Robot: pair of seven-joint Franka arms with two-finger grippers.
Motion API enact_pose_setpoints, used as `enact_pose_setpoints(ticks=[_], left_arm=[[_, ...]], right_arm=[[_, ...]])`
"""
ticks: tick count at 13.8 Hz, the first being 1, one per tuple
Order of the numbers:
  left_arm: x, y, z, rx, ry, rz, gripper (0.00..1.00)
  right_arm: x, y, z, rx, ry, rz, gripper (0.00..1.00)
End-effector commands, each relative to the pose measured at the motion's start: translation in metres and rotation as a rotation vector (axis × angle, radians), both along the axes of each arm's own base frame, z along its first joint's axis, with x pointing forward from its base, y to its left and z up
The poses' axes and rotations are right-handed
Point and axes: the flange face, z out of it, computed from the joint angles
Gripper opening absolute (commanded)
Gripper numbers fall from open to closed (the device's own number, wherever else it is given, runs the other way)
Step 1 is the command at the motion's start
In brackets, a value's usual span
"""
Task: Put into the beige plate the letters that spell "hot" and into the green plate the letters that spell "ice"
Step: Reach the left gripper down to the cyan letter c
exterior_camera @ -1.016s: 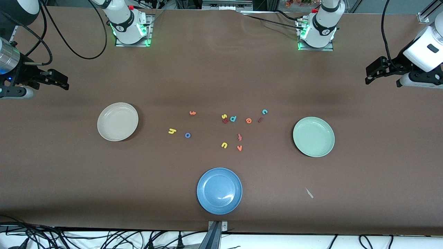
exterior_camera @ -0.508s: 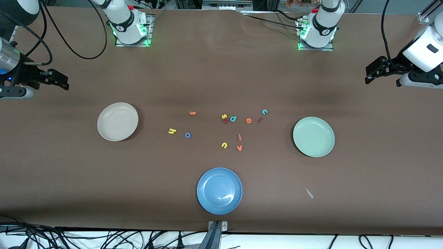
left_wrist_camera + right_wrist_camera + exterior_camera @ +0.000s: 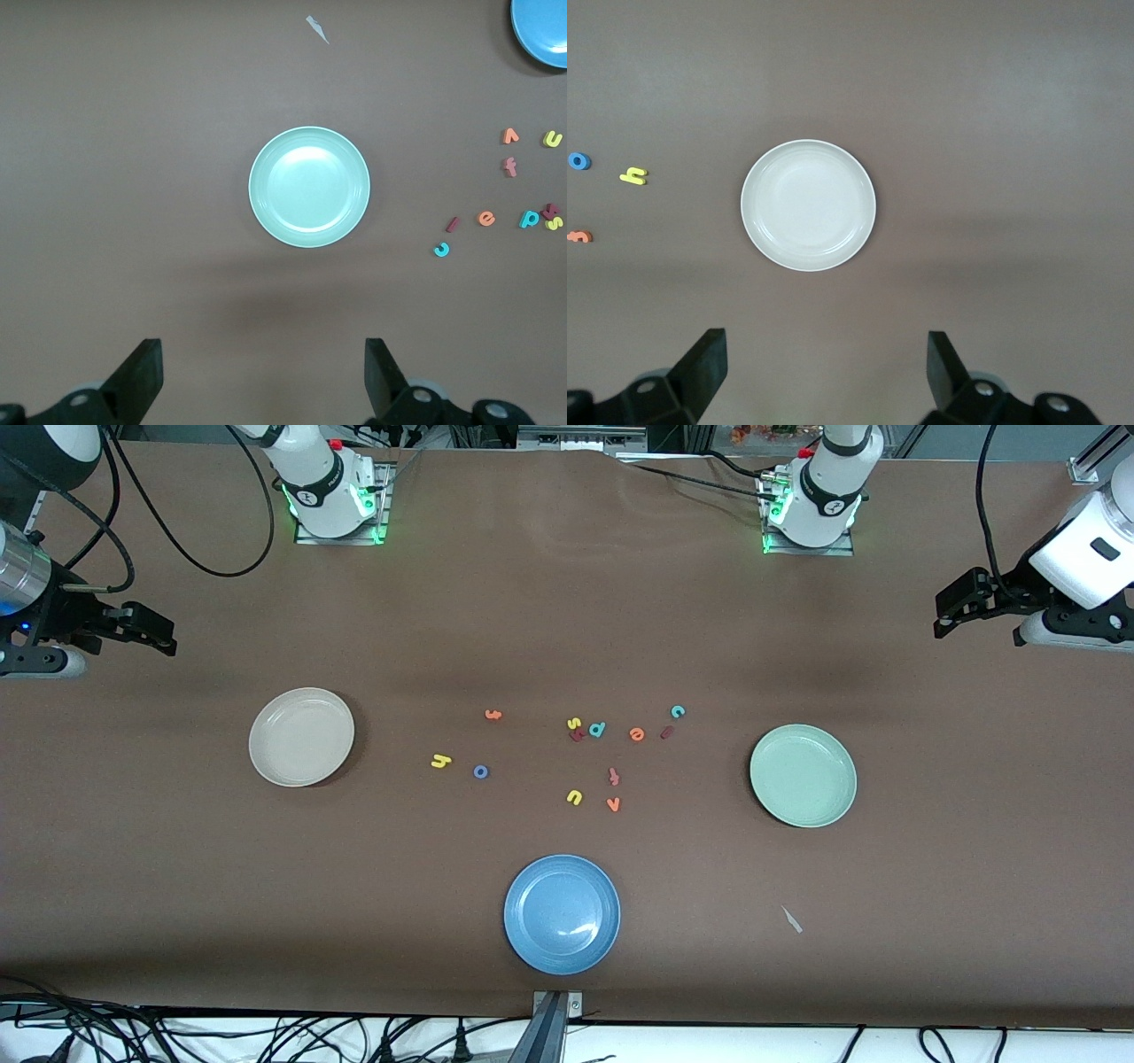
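Note:
The beige plate (image 3: 301,737) (image 3: 808,205) lies empty toward the right arm's end. Beside it are the yellow h (image 3: 441,761) (image 3: 633,176), blue o (image 3: 480,771) (image 3: 578,161) and an orange letter (image 3: 493,714) (image 3: 578,236). The green plate (image 3: 803,775) (image 3: 309,187), also empty, lies toward the left arm's end, with the teal c (image 3: 678,711) (image 3: 441,250), maroon i (image 3: 666,732) (image 3: 453,224) and orange e (image 3: 636,733) (image 3: 486,218) close by. My right gripper (image 3: 158,631) (image 3: 825,341) and left gripper (image 3: 944,615) (image 3: 263,350) hang open, holding nothing, at the table's two ends.
A blue plate (image 3: 562,914) sits nearest the front camera. Other letters lie mid-table: teal d (image 3: 596,729), yellow s (image 3: 574,723), a dark red one (image 3: 578,735), pink t-like one (image 3: 613,777), yellow u (image 3: 574,797), orange v (image 3: 612,804). A small pale scrap (image 3: 792,919) lies near the front edge.

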Motion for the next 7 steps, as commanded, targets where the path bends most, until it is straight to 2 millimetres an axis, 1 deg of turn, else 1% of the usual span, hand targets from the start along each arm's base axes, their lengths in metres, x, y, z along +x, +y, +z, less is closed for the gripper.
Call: enact_pose_setpoints(ticks=[1,2,3,4,5,6,7], left_arm=[[0.008,-0.006,-0.009,-0.041,0.033,-0.011,1.00],[0.011,-0.008,-0.013,-0.062,0.043,-0.017,1.00],[0.019,-0.014,-0.032,-0.062,0.076,-0.028,1.00],[0.023,-0.024,-0.047,-0.065,0.118,-0.046,1.00],[0.021,-0.029,-0.051,-0.062,0.142,-0.058,1.00],[0.022,-0.038,-0.059,-0.061,0.159,-0.074,1.00],[0.026,-0.044,-0.075,-0.063,0.196,-0.083,1.00]], right_arm=[[0.000,0.000,0.003,0.016,0.005,-0.006,1.00],[0.000,-0.001,0.004,0.015,0.002,-0.007,1.00],[0.000,0.000,0.004,0.016,0.002,-0.007,1.00],[0.000,0.000,0.004,0.016,0.002,-0.007,1.00],[0.000,0.000,0.004,0.016,0.002,-0.007,1.00],[0.000,-0.001,0.004,0.015,0.002,-0.007,1.00],[0.000,0.000,0.004,0.016,0.002,-0.009,1.00]])
